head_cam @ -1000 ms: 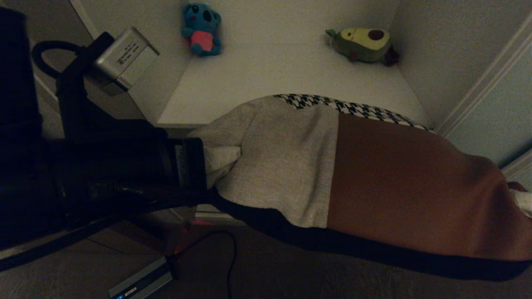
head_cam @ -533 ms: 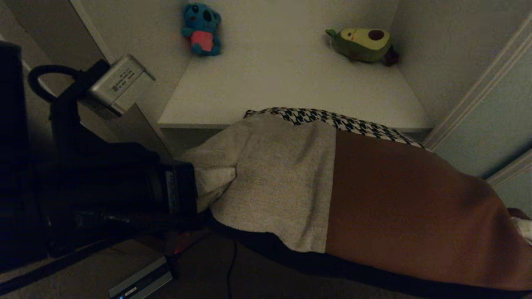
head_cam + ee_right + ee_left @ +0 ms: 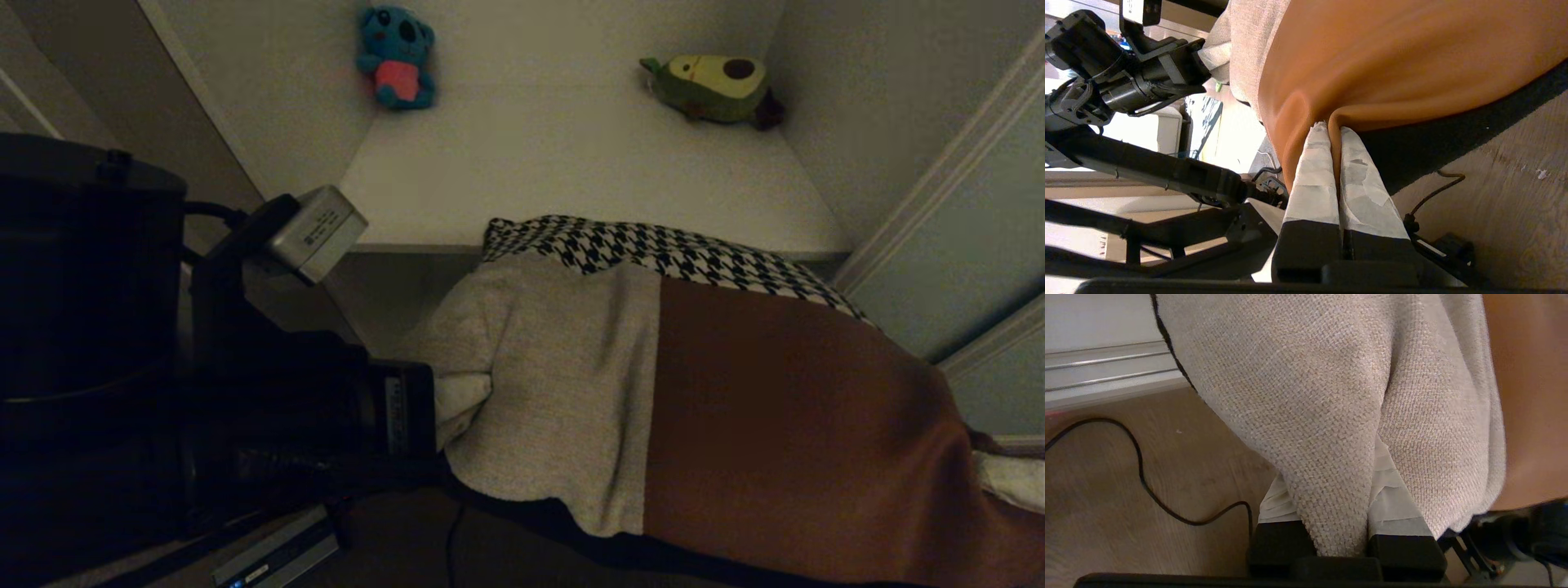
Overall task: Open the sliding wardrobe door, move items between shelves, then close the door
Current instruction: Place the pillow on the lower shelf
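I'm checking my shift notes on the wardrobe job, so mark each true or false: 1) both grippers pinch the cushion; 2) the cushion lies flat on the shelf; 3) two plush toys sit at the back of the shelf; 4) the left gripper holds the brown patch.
1) True: the left gripper and the right gripper each pinch the cushion.
2) False: it hangs in front of the shelf, held up.
3) True: blue plush toy, avocado plush toy.
4) False: it grips beige fabric.

The shelf (image 3: 571, 180) lies bare between the blue plush (image 3: 397, 57) and the avocado plush (image 3: 714, 86).
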{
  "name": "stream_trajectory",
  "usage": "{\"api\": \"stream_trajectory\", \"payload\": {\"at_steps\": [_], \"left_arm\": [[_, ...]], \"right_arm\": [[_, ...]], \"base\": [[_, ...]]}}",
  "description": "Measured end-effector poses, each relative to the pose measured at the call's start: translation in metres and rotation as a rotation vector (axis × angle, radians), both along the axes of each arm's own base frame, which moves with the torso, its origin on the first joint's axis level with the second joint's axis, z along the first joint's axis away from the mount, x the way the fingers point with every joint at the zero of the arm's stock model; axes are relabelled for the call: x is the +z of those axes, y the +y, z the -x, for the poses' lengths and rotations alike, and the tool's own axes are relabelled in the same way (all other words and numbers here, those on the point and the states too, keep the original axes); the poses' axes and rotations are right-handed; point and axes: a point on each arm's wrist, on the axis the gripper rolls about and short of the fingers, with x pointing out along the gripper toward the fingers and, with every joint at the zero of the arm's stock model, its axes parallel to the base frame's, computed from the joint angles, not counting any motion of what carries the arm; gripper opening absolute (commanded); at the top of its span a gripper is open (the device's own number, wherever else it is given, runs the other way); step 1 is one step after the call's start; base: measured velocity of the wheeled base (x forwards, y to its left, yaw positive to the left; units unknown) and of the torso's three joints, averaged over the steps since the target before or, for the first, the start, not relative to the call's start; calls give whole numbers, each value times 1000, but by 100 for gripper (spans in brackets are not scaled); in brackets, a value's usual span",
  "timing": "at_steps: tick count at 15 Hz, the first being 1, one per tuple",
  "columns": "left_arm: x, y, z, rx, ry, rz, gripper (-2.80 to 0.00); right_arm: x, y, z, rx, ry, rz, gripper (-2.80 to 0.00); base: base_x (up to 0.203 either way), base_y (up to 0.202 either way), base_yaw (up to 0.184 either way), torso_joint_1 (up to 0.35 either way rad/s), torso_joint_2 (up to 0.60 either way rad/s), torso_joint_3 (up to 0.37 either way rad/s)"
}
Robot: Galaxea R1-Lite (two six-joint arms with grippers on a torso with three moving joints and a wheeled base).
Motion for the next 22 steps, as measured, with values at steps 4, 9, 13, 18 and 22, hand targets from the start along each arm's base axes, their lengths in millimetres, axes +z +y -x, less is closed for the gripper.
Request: {"api": "stream_trajectory", "payload": {"at_steps": [4,9,13,18,22], "left_arm": [[20,6,9,-19,-28,23,-280],[18,14,21,-55,7,0,-280],[11,16,25,-69,20,-15,-280],[-2,5,15,-38,49,-20,-280],[-11,-9,0,-15,18,29,-280]], "right_arm": [[3,-3,9,2,-34,-21,-280],[0,-9,32,79,-61,-75,-280],[-8,-10,36,101,-63,-77,-280],[-25,-1,9,88,-24,-73,-280],[-30,7,-19,77,11,-64,-280]], "base": [[0,0,0,0,0,0],[0,0,0,0,0,0],[0,0,0,0,0,0],[0,0,0,0,0,0],[0,0,0,0,0,0]]}}
